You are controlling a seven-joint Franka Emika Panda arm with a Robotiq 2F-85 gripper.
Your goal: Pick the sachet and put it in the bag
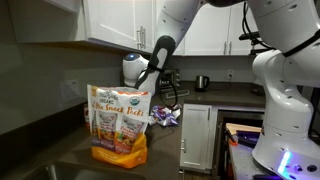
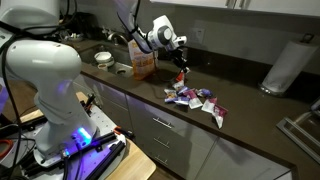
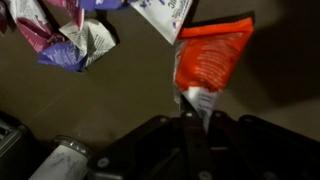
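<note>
Wrist view, lower centre: one hand [image 3: 197, 108], its jaws closed on the white end of one flat, red-orange sachet [image 3: 212, 58], held above the dark, smooth counter [image 3: 110, 100]. Upper left: at least three crinkly foil packets [image 3: 75, 45]. In an exterior view, left of centre: one upright, glossy bag [image 1: 120, 122], white above, orange below.

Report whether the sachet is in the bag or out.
Out: the sachet is clamped in the pincer over the counter, apart from the bag.
</note>
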